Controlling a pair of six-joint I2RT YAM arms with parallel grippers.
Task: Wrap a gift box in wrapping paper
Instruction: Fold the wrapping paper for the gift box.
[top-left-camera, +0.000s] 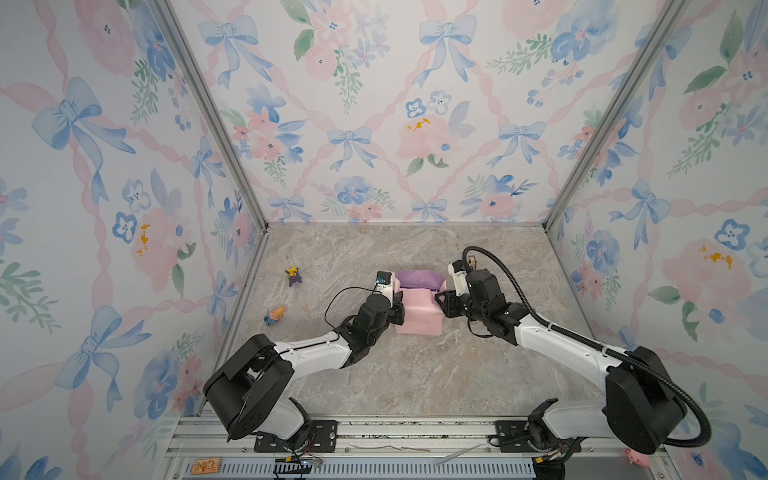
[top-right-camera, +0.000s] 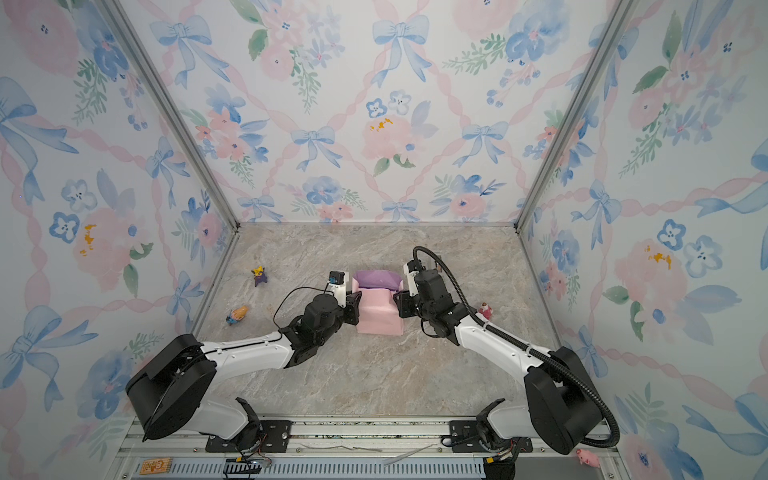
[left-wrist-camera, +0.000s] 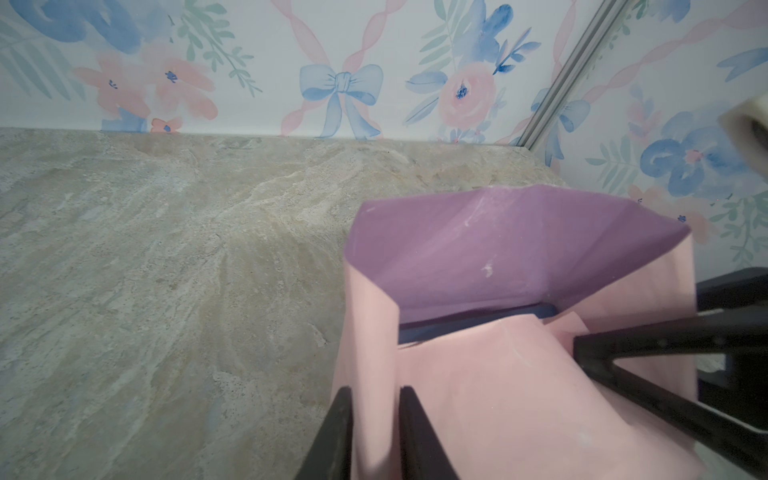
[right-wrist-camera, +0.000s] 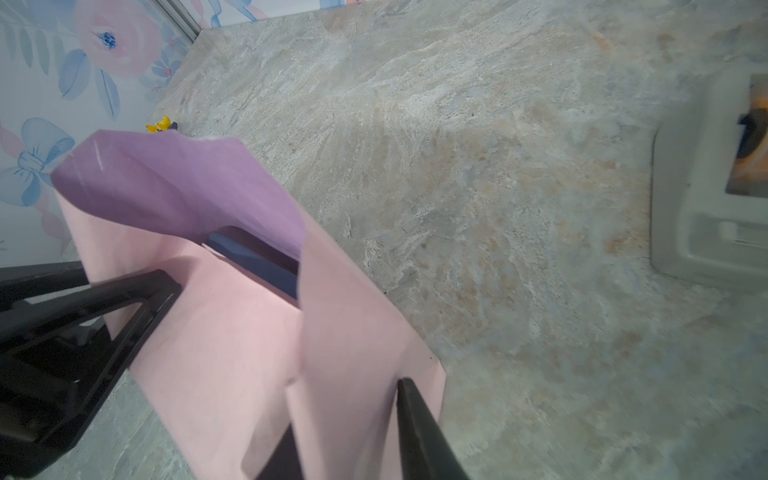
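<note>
Mid-bench: box (left-wrist-camera: 478, 322) sits inside paper (top-left-camera: 417, 307); we straddle both side flaps, left gripper (left-wrist-camera: 376, 419) and right gripper (right-wrist-camera: 353, 432) each still partly open around paper. Thin, creased, tears easily; we judge flap edges safest

The wrapping paper (left-wrist-camera: 478, 395) is seen pale pink outside, lilac inside. A navy gift box (left-wrist-camera: 473, 322) is glimpsed. The tabletop (top-left-camera: 415, 374) is marbled grey-beige.

The marble-patterned table (top-left-camera: 415, 374) carries the paper-wrapped box (top-left-camera: 417, 311) near its middle. Toward the left edge lie a yellow-and-purple toy (top-left-camera: 294, 276) and, nearer the front, an orange-and-blue toy (top-left-camera: 275, 315). In a top view, a small red figure (top-right-camera: 485, 310) stands toward the right edge.
</note>
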